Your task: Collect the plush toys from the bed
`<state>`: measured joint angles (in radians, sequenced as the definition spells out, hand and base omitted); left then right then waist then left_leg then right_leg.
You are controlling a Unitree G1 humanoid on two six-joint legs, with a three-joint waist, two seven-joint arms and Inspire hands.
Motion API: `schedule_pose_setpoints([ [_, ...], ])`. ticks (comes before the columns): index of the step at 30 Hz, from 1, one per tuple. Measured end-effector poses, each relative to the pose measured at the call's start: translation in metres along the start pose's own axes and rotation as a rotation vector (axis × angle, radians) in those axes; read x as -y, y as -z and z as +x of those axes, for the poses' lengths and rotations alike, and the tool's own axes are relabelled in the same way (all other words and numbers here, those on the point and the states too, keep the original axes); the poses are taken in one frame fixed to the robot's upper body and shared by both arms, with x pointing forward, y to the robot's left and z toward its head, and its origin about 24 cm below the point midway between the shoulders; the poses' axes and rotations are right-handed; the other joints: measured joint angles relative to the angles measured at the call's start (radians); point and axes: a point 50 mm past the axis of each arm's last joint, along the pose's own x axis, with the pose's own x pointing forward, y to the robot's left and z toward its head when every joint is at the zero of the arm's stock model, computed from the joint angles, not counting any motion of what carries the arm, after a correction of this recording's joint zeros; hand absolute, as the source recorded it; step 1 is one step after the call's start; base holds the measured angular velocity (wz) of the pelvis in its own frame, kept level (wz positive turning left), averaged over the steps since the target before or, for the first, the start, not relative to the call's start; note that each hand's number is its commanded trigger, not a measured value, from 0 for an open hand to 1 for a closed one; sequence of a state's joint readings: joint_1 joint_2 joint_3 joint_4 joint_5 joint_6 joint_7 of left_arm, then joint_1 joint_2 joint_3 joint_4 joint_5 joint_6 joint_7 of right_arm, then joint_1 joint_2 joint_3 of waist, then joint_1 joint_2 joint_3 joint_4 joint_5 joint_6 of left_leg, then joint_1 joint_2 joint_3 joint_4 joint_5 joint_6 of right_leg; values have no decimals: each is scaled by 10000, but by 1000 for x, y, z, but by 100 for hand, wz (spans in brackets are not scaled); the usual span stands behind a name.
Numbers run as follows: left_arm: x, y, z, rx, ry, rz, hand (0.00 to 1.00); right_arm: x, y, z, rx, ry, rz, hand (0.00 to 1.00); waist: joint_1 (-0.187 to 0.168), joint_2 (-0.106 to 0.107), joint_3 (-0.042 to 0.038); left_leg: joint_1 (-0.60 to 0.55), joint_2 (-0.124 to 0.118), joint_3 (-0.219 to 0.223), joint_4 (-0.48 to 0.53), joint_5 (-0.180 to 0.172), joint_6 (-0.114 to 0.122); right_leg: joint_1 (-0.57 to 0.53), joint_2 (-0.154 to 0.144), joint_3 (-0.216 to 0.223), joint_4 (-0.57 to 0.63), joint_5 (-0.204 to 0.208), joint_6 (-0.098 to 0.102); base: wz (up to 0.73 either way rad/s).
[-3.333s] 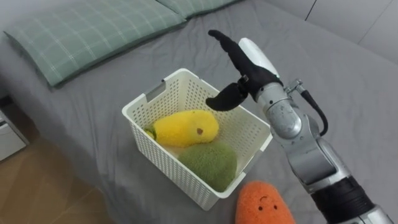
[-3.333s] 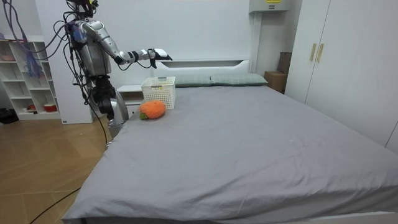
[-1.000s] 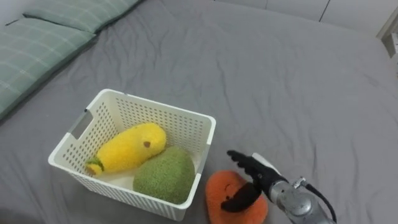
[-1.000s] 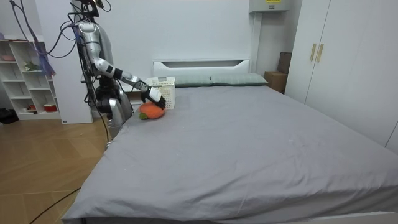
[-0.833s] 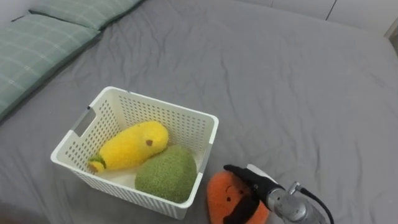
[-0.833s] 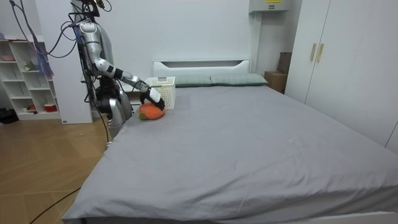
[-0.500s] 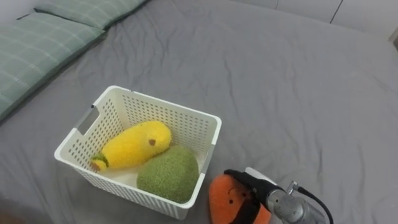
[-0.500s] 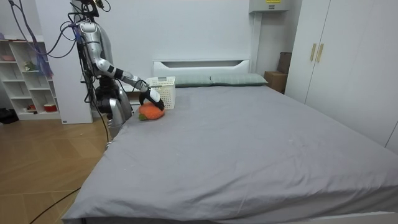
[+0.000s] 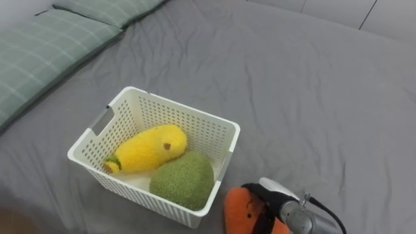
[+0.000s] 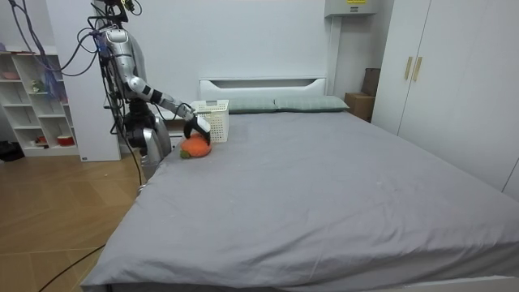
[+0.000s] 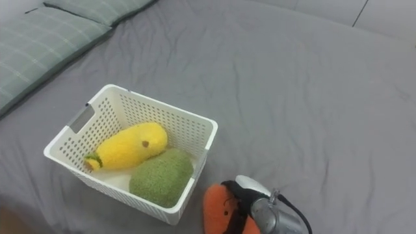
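Left eye view: right robot hand [image 9: 268, 198] is just starting to close on orange toy [image 9: 237, 211].

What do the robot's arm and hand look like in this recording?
The right hand has black fingers and a white shell on its back. Behind it sits a silver metal cylindrical wrist, with a thin black cable looping beside it. In the room view the arm is silver with dark sections.

soft, even light all over. left of the hand [image 9: 266, 195], the basket [image 9: 195, 130] makes a faint shadow on the bed [image 9: 292, 97].
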<state>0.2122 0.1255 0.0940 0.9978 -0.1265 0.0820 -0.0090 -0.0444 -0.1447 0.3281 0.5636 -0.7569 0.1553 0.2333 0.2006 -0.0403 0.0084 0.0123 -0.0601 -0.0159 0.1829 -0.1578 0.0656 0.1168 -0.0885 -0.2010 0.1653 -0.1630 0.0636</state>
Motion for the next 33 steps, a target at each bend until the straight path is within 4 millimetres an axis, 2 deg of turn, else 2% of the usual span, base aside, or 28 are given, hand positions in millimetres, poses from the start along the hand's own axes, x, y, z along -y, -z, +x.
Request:
schedule_pose_setpoints([
  [15,0,4,-1,-149,28,15,0,-6,6,3,-453,-243,-145,100,8,42,23,-19,-32,-149,91,-7,4,92,-35,-210,9,-2,3,3],
  [17,1,3,-1,-85,51,22,0,-7,8,4,-488,-275,143,100,6,-2,-4,-10,-41,-161,99,-5,6,108,-44,-215,10,-5,8,2],
  [18,1,3,-1,-90,71,89,0,-9,11,5,-585,-322,399,100,10,34,16,8,-43,-170,103,-4,7,129,-47,-224,8,-7,10,0],
  [21,0,7,-2,-162,53,52,0,-12,17,5,-655,-483,981,100,-28,-16,2,3,-55,-185,135,2,14,150,-57,-246,9,-8,12,2],
  [23,-1,8,-2,-198,40,62,0,-8,19,5,-651,-320,1280,100,-98,-21,20,-39,-84,-259,155,21,27,150,-86,-340,11,-15,17,10],
  [26,-5,8,-2,-203,30,6,0,15,21,0,-471,669,1719,100,-359,-119,25,-80,-207,-271,170,49,41,110,-160,-367,22,-125,15,5],
  [28,-9,13,-3,-323,-64,-85,0,53,15,-11,155,2158,1719,100,-582,-207,18,-76,-194,-185,167,73,72,114,-188,-359,18,-162,35,0],
  [29,-11,13,-4,-339,-95,-65,0,63,14,-16,364,2629,1706,100,-596,-232,20,-75,-188,-160,169,77,75,115,-187,-347,13,-162,35,0],
  [31,-16,13,-4,-346,-237,36,0,101,6,-36,1186,4519,1699,100,-700,-332,7,-61,-184,-84,152,70,78,169,-183,-332,-75,-160,38,-4],
  [32,-17,13,-4,-340,-262,16,0,110,4,-40,1363,4990,1821,100,-708,-407,-19,-34,-183,-59,136,67,81,207,-181,-324,-123,-156,40,-6],
  [33,-18,12,-4,-318,-279,31,0,124,0,-48,1710,5779,2071,100,-767,-419,-5,9,-156,-4,113,50,85,227,-171,-277,-135,-151,44,-11],
])
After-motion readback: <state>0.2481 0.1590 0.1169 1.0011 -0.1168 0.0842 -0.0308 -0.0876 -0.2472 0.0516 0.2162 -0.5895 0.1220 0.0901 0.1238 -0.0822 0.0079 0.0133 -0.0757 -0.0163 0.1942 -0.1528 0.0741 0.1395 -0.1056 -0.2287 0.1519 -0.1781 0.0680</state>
